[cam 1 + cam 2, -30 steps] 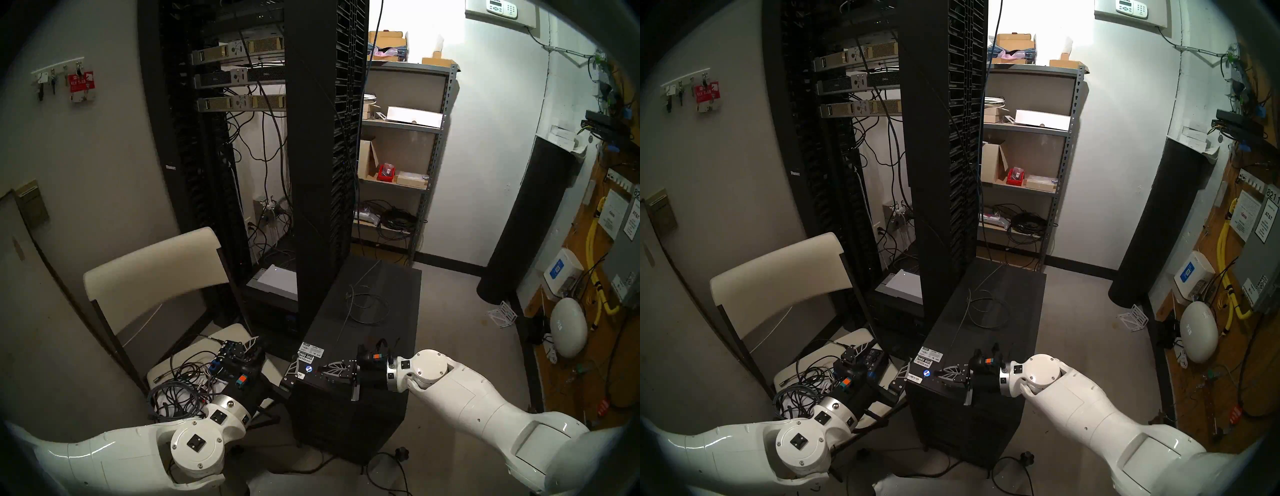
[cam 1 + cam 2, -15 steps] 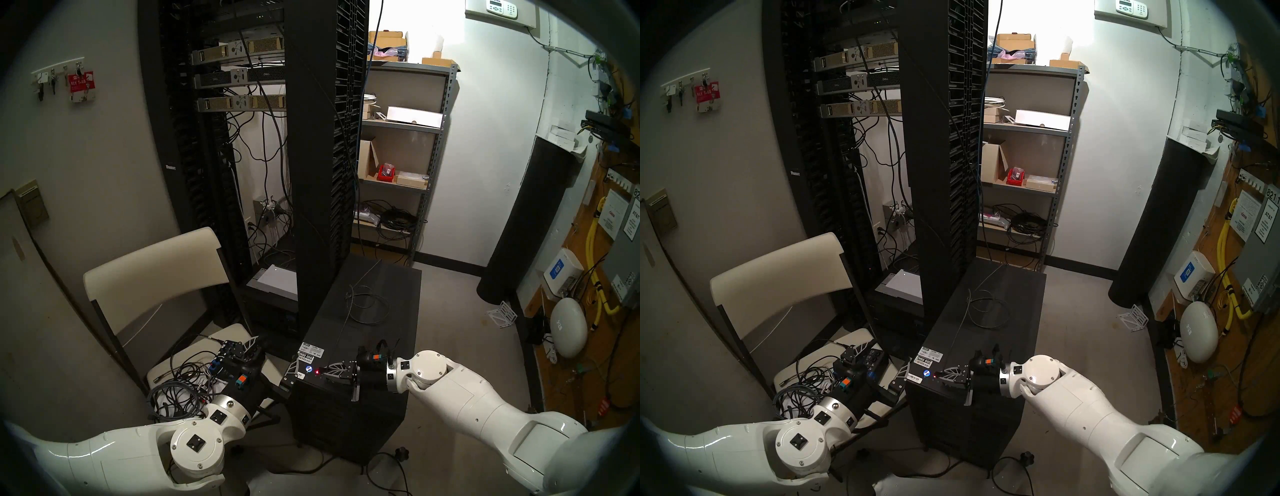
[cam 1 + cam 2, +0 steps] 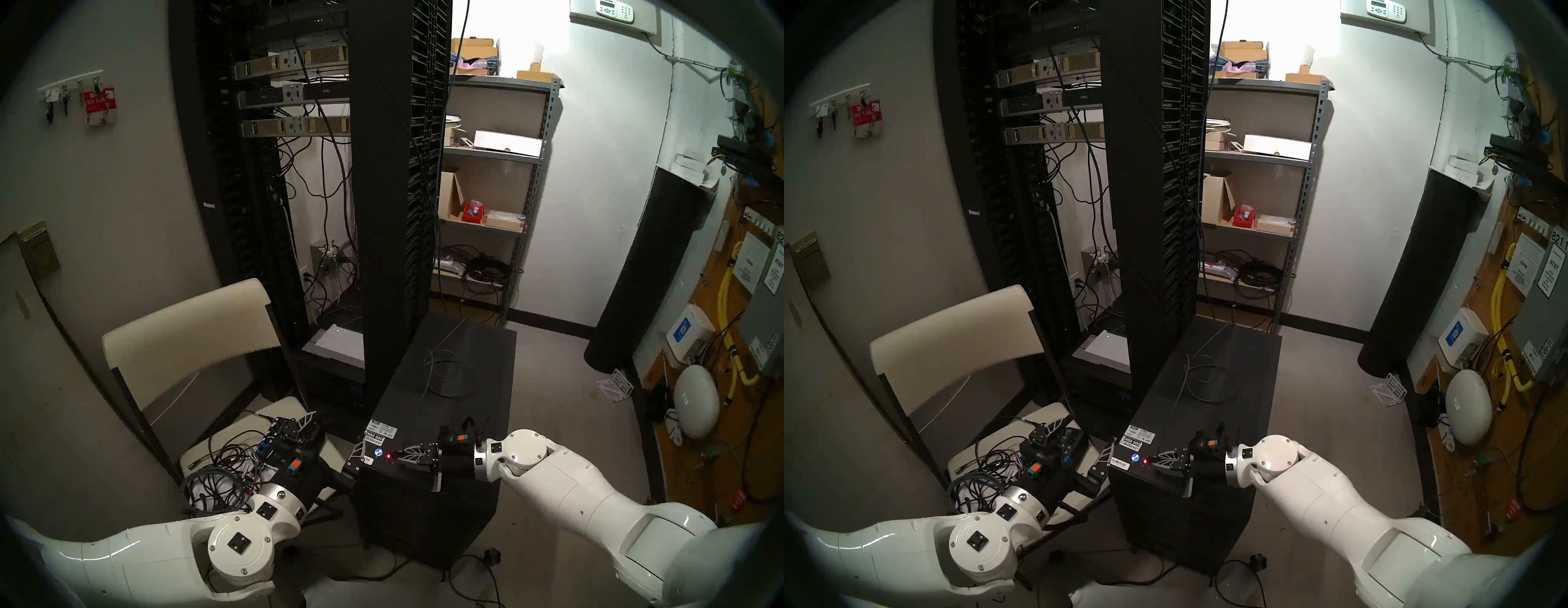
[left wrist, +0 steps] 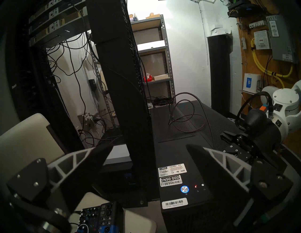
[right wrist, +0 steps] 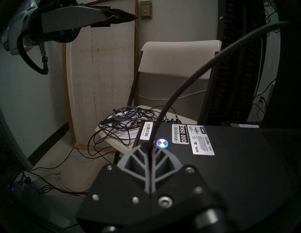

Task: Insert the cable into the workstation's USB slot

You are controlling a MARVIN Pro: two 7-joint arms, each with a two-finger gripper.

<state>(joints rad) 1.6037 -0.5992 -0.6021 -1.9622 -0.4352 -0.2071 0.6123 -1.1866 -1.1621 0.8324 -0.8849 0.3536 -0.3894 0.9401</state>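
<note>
while right pincer clamps cable at workstation top, left pincer spread, empty.

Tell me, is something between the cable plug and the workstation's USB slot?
Nothing visible. The right pincer holds the cable at the workstation panel beside the blue button; the slot itself is hidden.

A: Can you see the plug on the cable?

B: No. In the right wrist view the right tool has its fingers pressed together over that end, hiding the plug and any slot on the workstation.

A: And from the head?

B: Too small there. The left tool blocks part of the workstation's near top in its own view.
</note>
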